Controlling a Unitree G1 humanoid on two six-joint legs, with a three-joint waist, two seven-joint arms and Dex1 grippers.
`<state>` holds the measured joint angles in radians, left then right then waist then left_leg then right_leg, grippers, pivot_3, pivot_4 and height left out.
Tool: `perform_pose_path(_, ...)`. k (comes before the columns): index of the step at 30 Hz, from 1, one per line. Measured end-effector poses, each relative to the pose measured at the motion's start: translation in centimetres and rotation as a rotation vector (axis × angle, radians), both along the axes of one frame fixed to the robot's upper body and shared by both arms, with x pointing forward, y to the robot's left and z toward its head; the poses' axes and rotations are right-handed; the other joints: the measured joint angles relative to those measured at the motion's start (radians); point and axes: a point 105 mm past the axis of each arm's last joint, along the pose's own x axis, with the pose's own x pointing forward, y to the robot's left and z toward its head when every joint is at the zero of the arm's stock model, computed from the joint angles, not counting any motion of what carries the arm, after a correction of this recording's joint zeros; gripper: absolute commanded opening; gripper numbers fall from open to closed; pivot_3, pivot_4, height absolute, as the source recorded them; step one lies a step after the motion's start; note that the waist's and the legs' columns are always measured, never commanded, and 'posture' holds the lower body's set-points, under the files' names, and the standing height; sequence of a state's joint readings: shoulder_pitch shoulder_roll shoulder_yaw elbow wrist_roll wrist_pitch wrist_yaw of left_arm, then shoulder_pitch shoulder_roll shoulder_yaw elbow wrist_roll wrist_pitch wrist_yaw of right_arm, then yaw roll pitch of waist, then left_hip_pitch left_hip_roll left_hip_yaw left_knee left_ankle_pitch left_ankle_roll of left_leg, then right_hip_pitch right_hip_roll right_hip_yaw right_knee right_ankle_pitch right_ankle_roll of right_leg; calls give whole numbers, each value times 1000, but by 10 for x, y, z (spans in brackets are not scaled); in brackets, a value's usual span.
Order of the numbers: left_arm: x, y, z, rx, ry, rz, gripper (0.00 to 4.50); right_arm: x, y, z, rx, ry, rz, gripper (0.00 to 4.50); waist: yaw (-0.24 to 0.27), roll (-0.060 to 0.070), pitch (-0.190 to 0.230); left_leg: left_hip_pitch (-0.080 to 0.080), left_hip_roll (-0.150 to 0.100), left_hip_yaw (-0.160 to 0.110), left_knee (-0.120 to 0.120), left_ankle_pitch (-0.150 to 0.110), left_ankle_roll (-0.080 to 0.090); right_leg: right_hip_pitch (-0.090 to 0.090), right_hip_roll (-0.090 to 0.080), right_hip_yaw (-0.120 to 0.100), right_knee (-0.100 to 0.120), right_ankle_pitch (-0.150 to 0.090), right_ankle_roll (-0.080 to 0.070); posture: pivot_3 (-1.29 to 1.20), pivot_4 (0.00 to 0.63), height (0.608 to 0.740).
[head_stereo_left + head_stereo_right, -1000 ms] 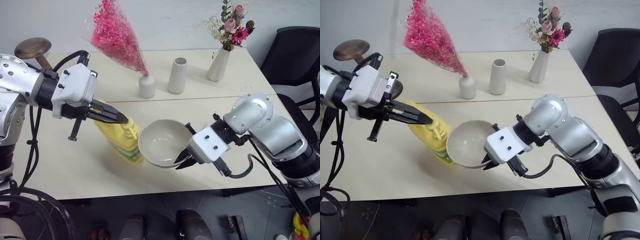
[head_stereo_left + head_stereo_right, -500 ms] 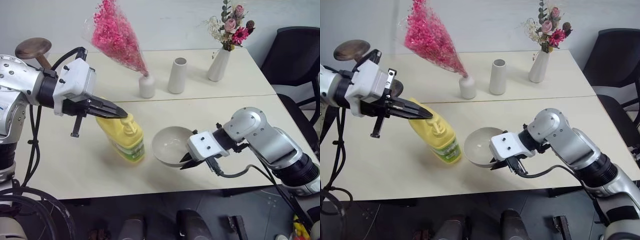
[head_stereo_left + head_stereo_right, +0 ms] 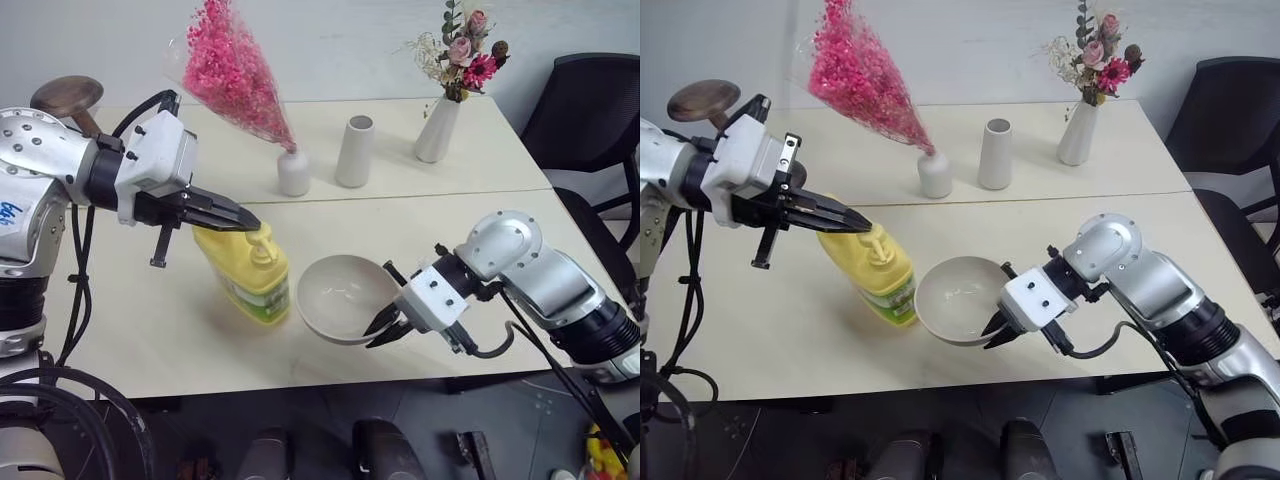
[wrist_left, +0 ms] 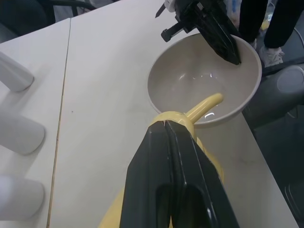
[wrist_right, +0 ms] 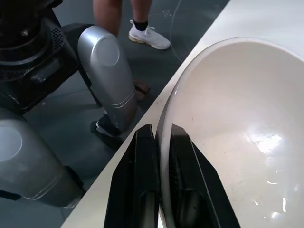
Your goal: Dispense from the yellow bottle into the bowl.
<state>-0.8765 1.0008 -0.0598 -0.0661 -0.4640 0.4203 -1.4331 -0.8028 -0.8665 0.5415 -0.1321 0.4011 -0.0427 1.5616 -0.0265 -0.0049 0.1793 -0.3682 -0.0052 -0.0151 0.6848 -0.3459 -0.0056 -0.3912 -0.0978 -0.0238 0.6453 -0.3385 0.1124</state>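
Observation:
The yellow bottle (image 3: 255,285) stands upright on the table, left of the bowl (image 3: 340,295). My left gripper (image 3: 252,223) is shut, and its tips lie over the bottle's pump head (image 4: 173,118); I cannot tell if they touch it. The pump's spout (image 4: 205,104) points toward the bowl but stops short of its near rim. The pale bowl is tipped up, with its off-white inside (image 5: 237,118) facing the bottle. My right gripper (image 3: 376,332) is shut on the bowl's right rim, one finger (image 5: 137,156) outside and the other inside.
At the back of the table (image 3: 480,240) stand a small white vase (image 3: 293,172) with a pink spray, a white cylindrical vase (image 3: 354,150) and a vase of flowers (image 3: 437,130). A black chair (image 3: 590,110) is at the right. A person's legs (image 5: 137,23) stand beyond the table's edge.
The bowl in my right gripper went from tipped against the bottle to clear of it further right, still tipped up in the air. The bottle now stands upright.

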Motion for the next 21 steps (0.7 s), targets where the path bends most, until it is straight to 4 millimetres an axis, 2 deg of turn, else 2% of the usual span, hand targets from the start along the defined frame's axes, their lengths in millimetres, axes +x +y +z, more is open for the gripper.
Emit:
perform_pose_path(6, 1, -1, 1, 11, -18, -7, 36, 12, -2, 3, 15, 0, 29, 0, 1, 0, 0, 0, 0, -1, 0, 0, 0, 0, -1, 0, 0, 0, 0, 0, 150, 740)
perform_pose_path(21, 0, -1, 1, 20, -20, -11, 36, 17, -3, 1, 220, -34, 128, 0, 2, 0, 0, 0, 0, -1, 1, 1, -1, 1, -2, -1, -1, 0, 0, 0, 150, 740)
